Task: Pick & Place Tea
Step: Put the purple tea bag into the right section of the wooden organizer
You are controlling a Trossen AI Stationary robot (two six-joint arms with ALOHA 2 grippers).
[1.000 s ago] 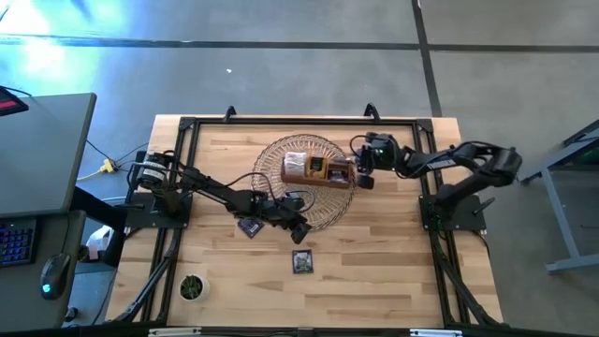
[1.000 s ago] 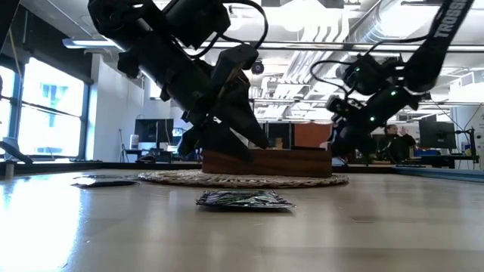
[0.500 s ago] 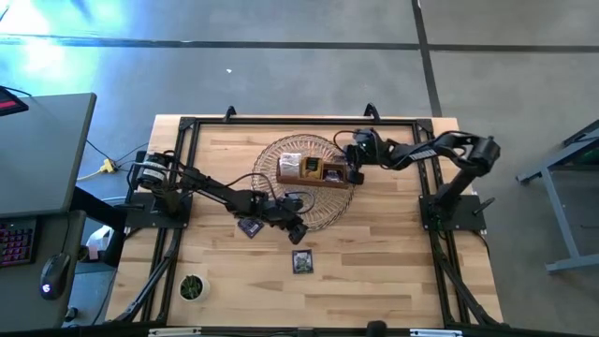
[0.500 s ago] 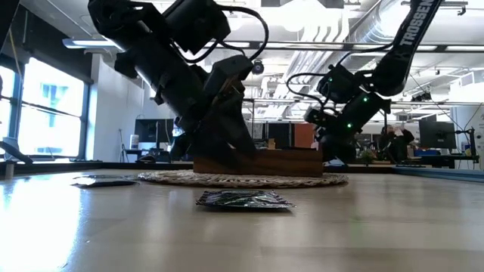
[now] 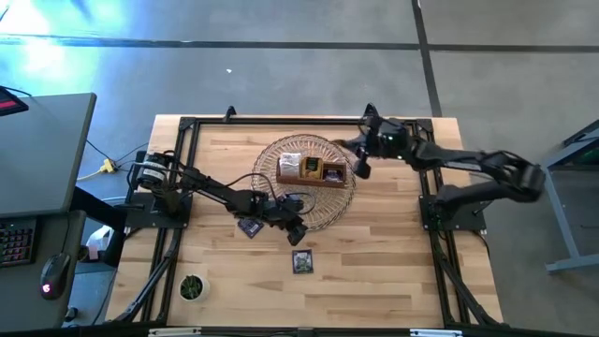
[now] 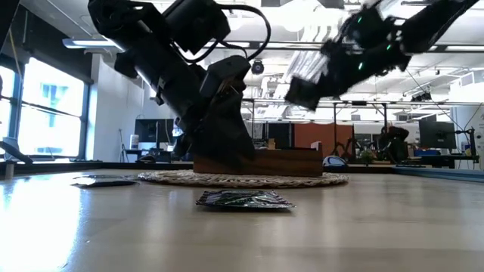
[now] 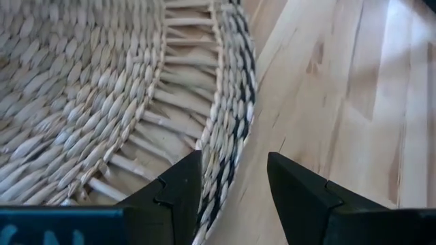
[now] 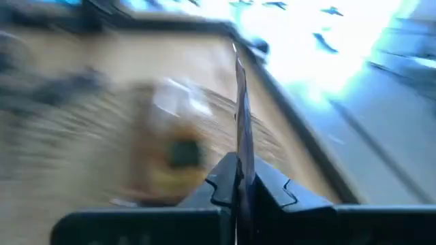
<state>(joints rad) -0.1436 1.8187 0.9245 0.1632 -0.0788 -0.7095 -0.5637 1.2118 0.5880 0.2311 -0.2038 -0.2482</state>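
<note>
Showing best in R wrist view: right claw point(image 8: 238, 194) pinching sachet point(image 8: 240, 116).

A light wooden table point(image 5: 393, 253) is carrying everything. A round woven basket point(image 5: 329, 208) is sitting on it, its rim lying right under the left gripper point(image 5: 298, 227). A dark tea sachet point(image 5: 302, 262) is lying flat on the bare wood just past that gripper's tip, another dark sachet point(image 5: 249, 227) is lying close beside the same arm, and a small potted plant point(image 5: 192, 286) is standing well apart.
</note>
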